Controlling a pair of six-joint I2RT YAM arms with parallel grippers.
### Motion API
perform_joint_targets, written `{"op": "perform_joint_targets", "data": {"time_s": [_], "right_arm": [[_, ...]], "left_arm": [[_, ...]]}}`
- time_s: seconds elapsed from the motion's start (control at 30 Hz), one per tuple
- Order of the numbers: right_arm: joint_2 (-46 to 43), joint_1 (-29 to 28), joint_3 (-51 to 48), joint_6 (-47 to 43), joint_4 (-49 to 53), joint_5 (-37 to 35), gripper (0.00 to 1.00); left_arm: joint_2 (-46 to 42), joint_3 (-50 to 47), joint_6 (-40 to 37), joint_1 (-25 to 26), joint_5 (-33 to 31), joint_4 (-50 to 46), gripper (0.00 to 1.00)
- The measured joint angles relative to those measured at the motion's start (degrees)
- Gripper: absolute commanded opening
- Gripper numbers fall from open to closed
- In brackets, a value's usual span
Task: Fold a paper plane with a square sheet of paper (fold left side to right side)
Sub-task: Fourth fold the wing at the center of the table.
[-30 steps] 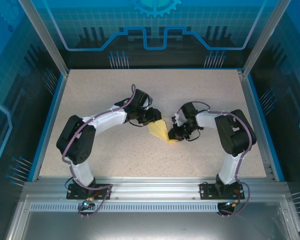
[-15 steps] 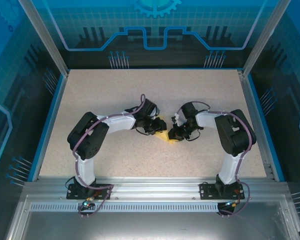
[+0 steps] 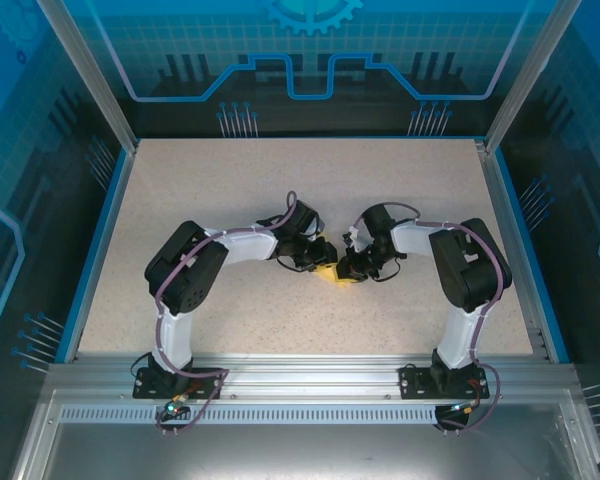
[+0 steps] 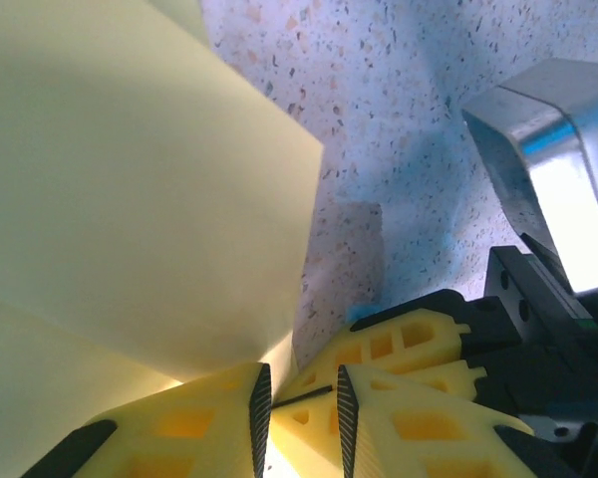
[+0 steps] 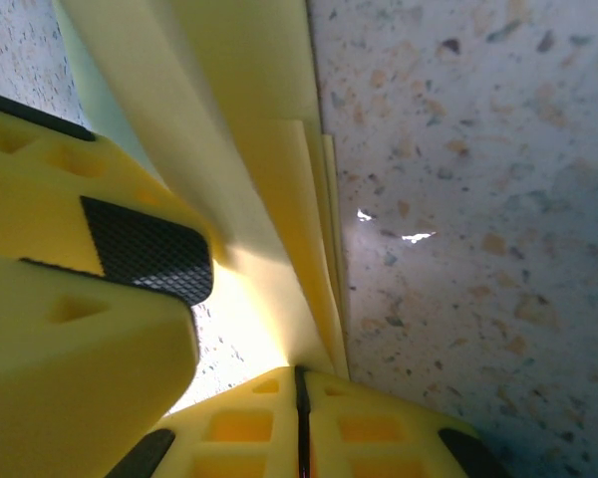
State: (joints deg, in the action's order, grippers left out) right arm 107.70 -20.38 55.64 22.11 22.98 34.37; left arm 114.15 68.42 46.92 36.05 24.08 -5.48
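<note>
The pale-yellow square sheet of paper [image 3: 330, 276], folded into layers, is almost hidden at the table's middle where both grippers meet. My right gripper [image 3: 342, 270] is shut on its creased end. In the right wrist view the stacked layers [image 5: 264, 149] run down into the closed fingertips [image 5: 301, 383]. My left gripper [image 3: 325, 262] presses in from the left. In the left wrist view a raised flap of the paper [image 4: 130, 199] stands beside its left pad. Its jaws [image 4: 301, 403] keep a narrow gap, and the right gripper's shut fingers [image 4: 399, 349] show through it.
The speckled table [image 3: 280, 190] has a blue rim [image 3: 98, 250] on its left, back and right sides. An aluminium rail [image 3: 300, 375] carrying both arm bases runs along the near edge. Bare tabletop lies all around the grippers.
The left arm has swung right and down to the right gripper, covering most of the paper. Its jaws have narrowed. The right arm has stayed put.
</note>
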Motion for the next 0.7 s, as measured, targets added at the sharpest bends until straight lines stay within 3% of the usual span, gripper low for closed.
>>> {"op": "perform_joint_targets", "data": {"time_s": [0.53, 0.7], "right_arm": [[0.2, -0.1, 0.4, 0.0, 0.7, -0.3, 0.09], [0.2, -0.1, 0.4, 0.0, 0.8, -0.3, 0.09]], "left_arm": [[3.5, 3.5, -0.6, -0.8, -1.2, -3.7, 0.28], [3.8, 4.7, -2.3, -3.2, -0.7, -5.7, 0.28]]}}
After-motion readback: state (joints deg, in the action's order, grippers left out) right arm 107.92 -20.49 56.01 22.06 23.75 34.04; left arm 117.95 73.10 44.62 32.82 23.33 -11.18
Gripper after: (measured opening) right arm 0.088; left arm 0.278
